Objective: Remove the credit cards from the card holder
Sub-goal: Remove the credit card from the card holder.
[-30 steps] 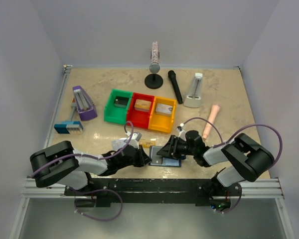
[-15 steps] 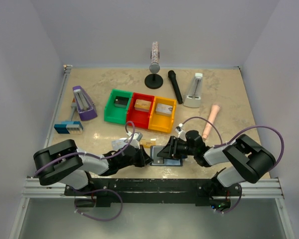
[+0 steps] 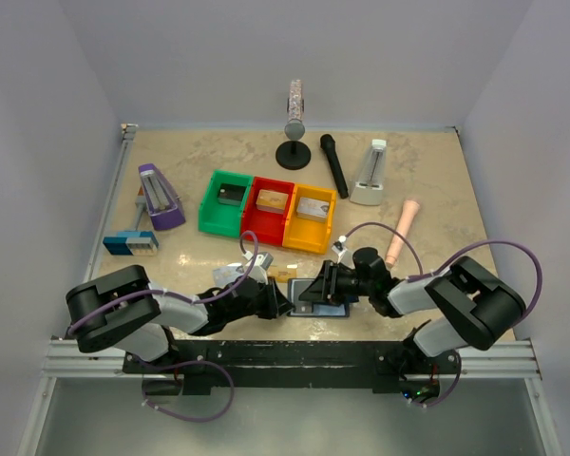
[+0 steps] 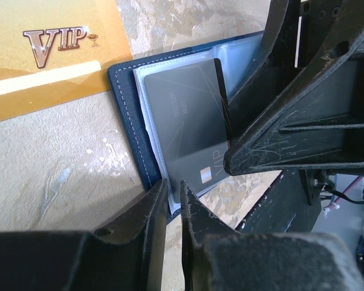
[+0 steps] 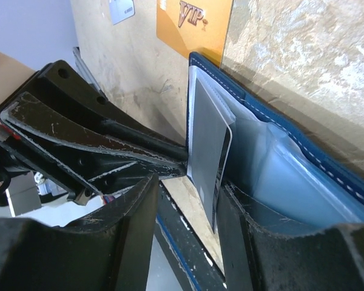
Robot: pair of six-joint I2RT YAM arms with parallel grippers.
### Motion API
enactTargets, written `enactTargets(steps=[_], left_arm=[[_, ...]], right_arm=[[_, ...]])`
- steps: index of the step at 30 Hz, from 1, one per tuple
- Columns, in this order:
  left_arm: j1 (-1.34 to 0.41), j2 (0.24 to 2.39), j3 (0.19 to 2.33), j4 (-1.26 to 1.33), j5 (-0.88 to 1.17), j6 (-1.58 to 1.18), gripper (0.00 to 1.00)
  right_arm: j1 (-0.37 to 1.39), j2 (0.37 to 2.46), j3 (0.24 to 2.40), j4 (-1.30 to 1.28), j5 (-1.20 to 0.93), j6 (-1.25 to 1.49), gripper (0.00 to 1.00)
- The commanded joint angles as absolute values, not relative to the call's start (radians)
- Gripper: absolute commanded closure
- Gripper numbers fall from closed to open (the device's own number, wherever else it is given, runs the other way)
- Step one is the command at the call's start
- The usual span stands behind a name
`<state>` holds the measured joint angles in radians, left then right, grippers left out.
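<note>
The dark navy card holder [image 3: 331,309] lies open at the table's near edge. It also shows in the left wrist view [image 4: 126,115] and the right wrist view [image 5: 279,163]. The black card [image 4: 188,124] sticks part way out of its pale lining, also in the right wrist view [image 5: 209,145]. My left gripper [image 4: 174,189] is pinched shut on the holder's left edge. My right gripper [image 5: 191,185] is open with the black card's free end between its jaws, against the right finger [image 5: 236,224]. The yellow-gold card [image 4: 48,48] and the silvery grey card [image 5: 121,9] lie on the table.
Green, red and yellow bins [image 3: 271,211] holding small boxes stand behind the card holder. A microphone stand [image 3: 294,142], a black microphone [image 3: 334,163], two metronomes [image 3: 158,197] [image 3: 370,173], a blue-and-white gadget [image 3: 130,243] and a pink handle [image 3: 403,231] lie further back.
Almost nothing differs. The left arm's elbow has shifted slightly right; both grippers stay at the card holder.
</note>
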<state>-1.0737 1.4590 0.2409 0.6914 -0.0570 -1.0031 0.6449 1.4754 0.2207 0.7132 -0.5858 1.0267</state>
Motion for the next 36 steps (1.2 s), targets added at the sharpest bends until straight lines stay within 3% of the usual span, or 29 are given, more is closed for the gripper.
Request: enactTargets(steps=[1,9,17,24,36], left_arm=[[-1.077,1.483,0.219,0.65,-0.048,-0.973,0.79],[-1.077,1.482,0.215,0.65,-0.049,-0.977,0.82],[-1.075,1.482,0.206,0.623,-0.075,-1.015,0.87],[-1.075,1.488,0.212,0.614,-0.077,-1.017,1.0],[-1.075,1.486,0.212,0.578,-0.094,-1.028,1.0]], right_arm=[[0.652,1.437,0.261,0.716,-0.644,1.005,0.55],[0.65,1.384,0.281,0.655,-0.653,0.996,0.57],[0.652,1.255,0.311,0.428,-0.617,0.917,0.58],[0.652,1.184,0.321,0.328,-0.595,0.888,0.6],[0.652,1.118,0.336,0.219,-0.563,0.854,0.64]])
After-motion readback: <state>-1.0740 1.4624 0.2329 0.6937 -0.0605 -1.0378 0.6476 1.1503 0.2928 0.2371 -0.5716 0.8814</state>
